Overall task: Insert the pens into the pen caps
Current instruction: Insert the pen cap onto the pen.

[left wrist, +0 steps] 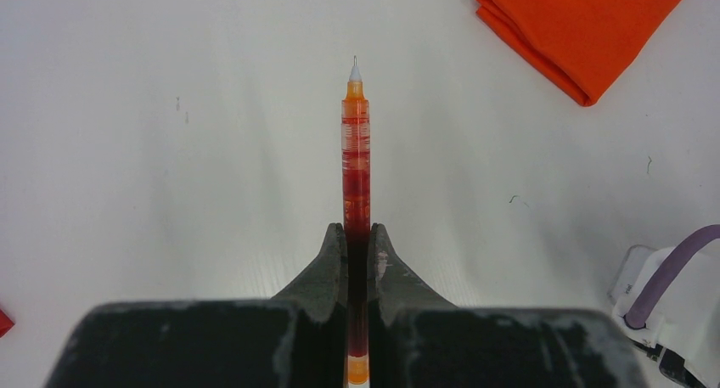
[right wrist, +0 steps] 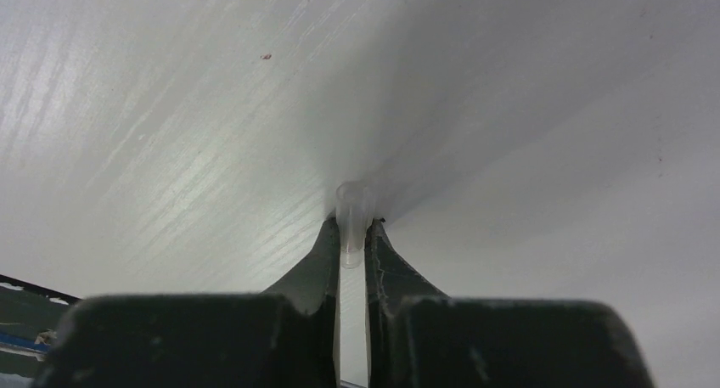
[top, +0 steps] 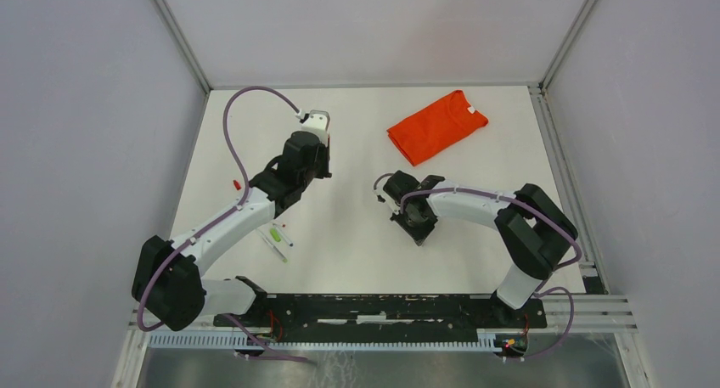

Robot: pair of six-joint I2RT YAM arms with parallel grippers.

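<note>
My left gripper [left wrist: 357, 231] is shut on a pen [left wrist: 356, 150] with an orange-red barrel. Its fine tip points away from the wrist, above the white table. The pen's orange rear end shows between the fingers. My right gripper [right wrist: 352, 228] is down at the table, its jaws closed against both sides of a small translucent pen cap [right wrist: 351, 214] that stands between the fingertips. In the top view, more pens [top: 276, 242], one with a green end, lie beside the left forearm. A tiny red pen cap [top: 235, 184] lies further left.
A folded orange shirt [top: 436, 126] lies at the back right of the table. It also shows in the left wrist view's upper right corner as the shirt [left wrist: 586, 23]. The right arm's white link and purple cable [left wrist: 671, 278] are close on the left gripper's right.
</note>
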